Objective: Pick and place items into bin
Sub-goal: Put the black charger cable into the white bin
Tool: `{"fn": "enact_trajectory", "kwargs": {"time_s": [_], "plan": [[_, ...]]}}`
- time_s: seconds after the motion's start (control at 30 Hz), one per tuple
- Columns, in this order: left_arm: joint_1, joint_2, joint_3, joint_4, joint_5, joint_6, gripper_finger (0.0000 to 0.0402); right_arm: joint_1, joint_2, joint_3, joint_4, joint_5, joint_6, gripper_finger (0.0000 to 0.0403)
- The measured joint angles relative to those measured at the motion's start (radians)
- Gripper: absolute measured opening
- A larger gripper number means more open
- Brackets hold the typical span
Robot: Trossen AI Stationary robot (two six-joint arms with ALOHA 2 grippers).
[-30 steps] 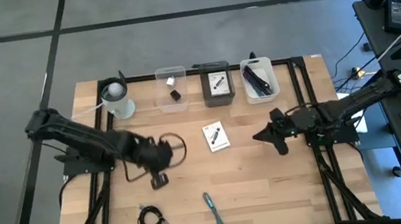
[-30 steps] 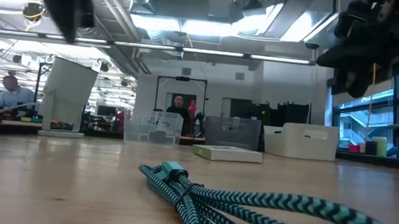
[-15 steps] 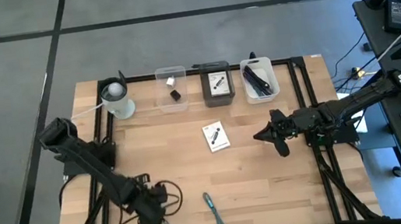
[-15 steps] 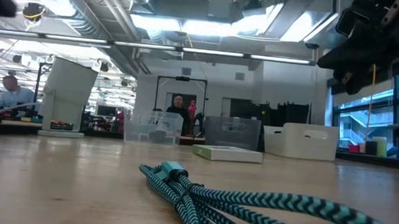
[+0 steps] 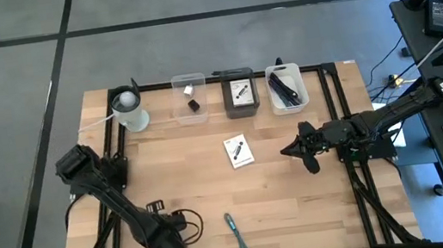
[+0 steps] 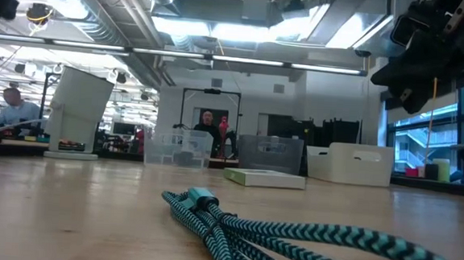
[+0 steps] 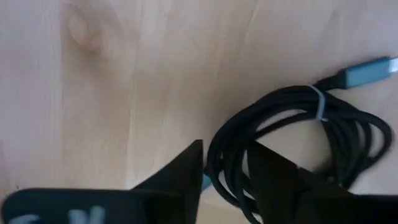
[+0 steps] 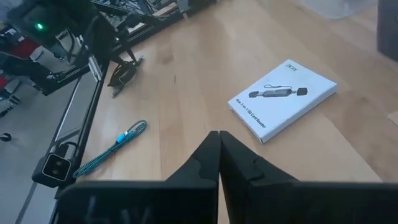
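Observation:
A black coiled cable lies on the wood table near the front left. My left gripper stands over it and hides it in the high view; its fingers are partly open at the coil. My right gripper is shut and empty above the table's right middle. A white card box bearing black parts lies flat at the centre and also shows in the right wrist view. A teal braided cable lies near the front edge. My left gripper loosely has the strands on one side of the coil between its two fingers. The fingers come from above, pointing down. The coil lies flat on the table, its grey plug end resting free beside it.
Along the far edge stand a white round cup-like container, a clear bin, a dark bin holding a card and a white bin with dark items. Bare wood lies between the box and my right gripper.
My left gripper has gone from the table's left middle toward the near edge and down onto the black coiled cable. My right arm has kept still.

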Motion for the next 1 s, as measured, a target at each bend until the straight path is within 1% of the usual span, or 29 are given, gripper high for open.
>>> {"fn": "enact_trajectory", "kwargs": {"time_s": [0.1,0.2,0.3,0.4,0.47,0.53,0.6,0.73,0.77,0.87,1.0], "plan": [[0.000,0.027,0.000,0.006,-0.010,0.014,0.0146,0.000,0.000,0.000,0.000,-0.004,0.002,0.0008],[0.000,0.054,0.000,0.029,-0.009,0.052,0.0167,0.000,0.000,0.000,0.000,-0.006,0.003,0.0008],[0.000,0.070,0.005,0.046,-0.010,0.103,0.0176,0.000,0.000,0.000,0.000,-0.005,0.003,0.0008],[0.001,0.078,0.005,0.063,-0.008,0.126,0.0173,0.000,0.000,0.000,0.000,-0.005,0.004,0.0008],[0.006,0.079,0.005,0.075,-0.005,0.104,0.0161,0.000,0.000,0.000,0.000,-0.005,0.004,0.0008],[0.009,0.080,0.008,0.079,0.006,0.066,0.0140,0.000,0.000,0.000,0.000,-0.006,0.004,0.0008],[0.012,0.080,0.007,0.097,0.011,0.049,0.0107,0.000,0.000,0.001,0.000,-0.005,0.004,0.0008],[0.015,0.073,0.007,0.143,0.006,0.004,0.0025,0.000,0.000,0.001,0.000,-0.005,0.004,0.0008],[0.016,0.069,0.005,0.155,-0.003,-0.014,0.0018,0.000,0.000,0.001,0.000,-0.005,0.004,0.0008],[0.019,0.040,0.001,0.183,-0.092,-0.077,0.0015,0.000,0.000,0.001,0.000,-0.005,0.004,0.0008],[0.034,-0.051,0.000,0.178,-0.248,-0.150,0.0007,0.000,0.000,0.001,0.000,-0.005,0.003,0.0008]]}}
